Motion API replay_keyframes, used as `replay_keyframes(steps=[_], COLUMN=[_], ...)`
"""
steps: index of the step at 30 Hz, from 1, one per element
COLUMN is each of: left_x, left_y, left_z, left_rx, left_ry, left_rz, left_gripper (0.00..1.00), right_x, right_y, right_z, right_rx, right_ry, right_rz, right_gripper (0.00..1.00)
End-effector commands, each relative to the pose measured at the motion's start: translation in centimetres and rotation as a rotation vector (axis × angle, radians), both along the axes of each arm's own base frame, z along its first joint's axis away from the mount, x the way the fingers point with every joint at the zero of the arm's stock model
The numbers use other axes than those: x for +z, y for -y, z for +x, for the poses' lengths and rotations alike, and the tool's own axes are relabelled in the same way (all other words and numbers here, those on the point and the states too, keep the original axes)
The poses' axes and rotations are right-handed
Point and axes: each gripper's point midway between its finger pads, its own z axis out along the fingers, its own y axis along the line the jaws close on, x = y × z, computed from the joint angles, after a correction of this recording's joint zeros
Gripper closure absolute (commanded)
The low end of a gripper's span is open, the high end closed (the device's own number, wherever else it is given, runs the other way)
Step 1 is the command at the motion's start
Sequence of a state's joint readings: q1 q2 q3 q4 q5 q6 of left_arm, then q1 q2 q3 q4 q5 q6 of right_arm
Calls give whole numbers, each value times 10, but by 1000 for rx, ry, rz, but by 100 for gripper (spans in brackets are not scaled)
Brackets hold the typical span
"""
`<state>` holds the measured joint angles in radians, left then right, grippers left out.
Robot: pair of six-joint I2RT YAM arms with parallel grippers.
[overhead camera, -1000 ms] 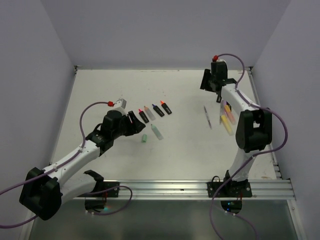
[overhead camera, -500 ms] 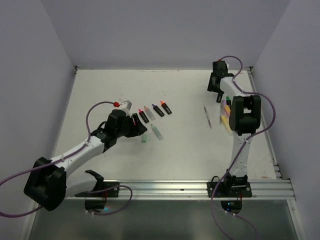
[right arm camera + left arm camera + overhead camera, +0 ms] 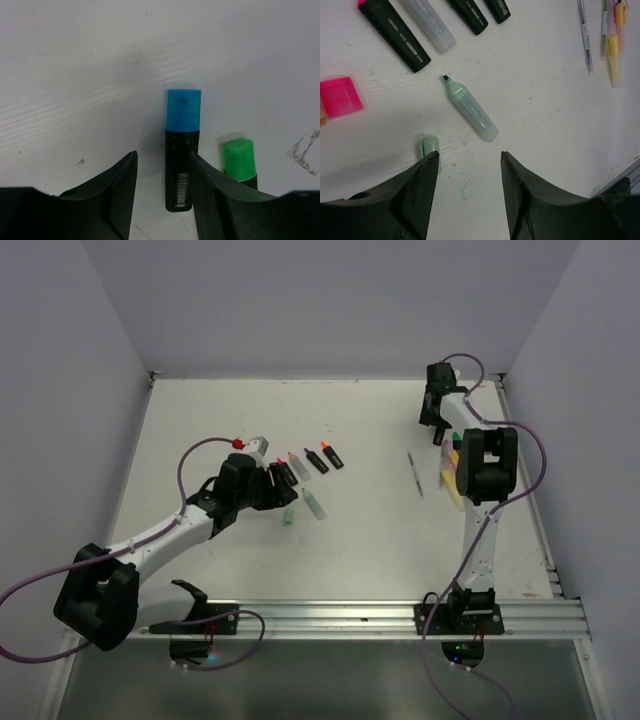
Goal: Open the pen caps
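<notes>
Both spread, empty: left pincer (image 3: 468,156) now nearer loose green cap (image 3: 430,147), right pincer (image 3: 162,156) over blue cap (image 3: 184,110).

Left gripper (image 3: 468,162) and right gripper (image 3: 162,162) gape (both angled downward)

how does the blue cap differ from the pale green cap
The blue cap sits on its black highlighter; the pale green cap lies loose, apart from the uncapped pale green highlighter. The blue cap is vivid, the pale green cap pastel. Both are short plastic caps.
</notes>
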<state>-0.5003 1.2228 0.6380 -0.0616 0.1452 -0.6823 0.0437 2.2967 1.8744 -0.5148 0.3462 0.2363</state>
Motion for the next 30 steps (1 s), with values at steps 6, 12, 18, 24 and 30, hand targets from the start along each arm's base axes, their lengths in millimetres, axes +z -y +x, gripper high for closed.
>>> replay_keyframes(steps=[6,12,18,24,30], left_x=[21,19,17,18,23], left_y=[10,12,11,10,9], left_z=[11,11,9,8,8], left_rx=[-35,-37,-35,-31,-20], left_ry=[76,63,52,50,54], left_rz=[-23,-28,-29,-25,-35], left_gripper=[44,44,44,44,43], right_x=[-5,-19,-27,-37,-26], right_y=[15,21,19,15,-3], right_z=[-7,-14,-18,-17,-3], right_rx=[-13,-8,-12,-1,85], right_ry=[-38,-67,-75,-86,-21], right_rz=[-50,-25,1,24,90], right_gripper=[52,52,54,80,100])
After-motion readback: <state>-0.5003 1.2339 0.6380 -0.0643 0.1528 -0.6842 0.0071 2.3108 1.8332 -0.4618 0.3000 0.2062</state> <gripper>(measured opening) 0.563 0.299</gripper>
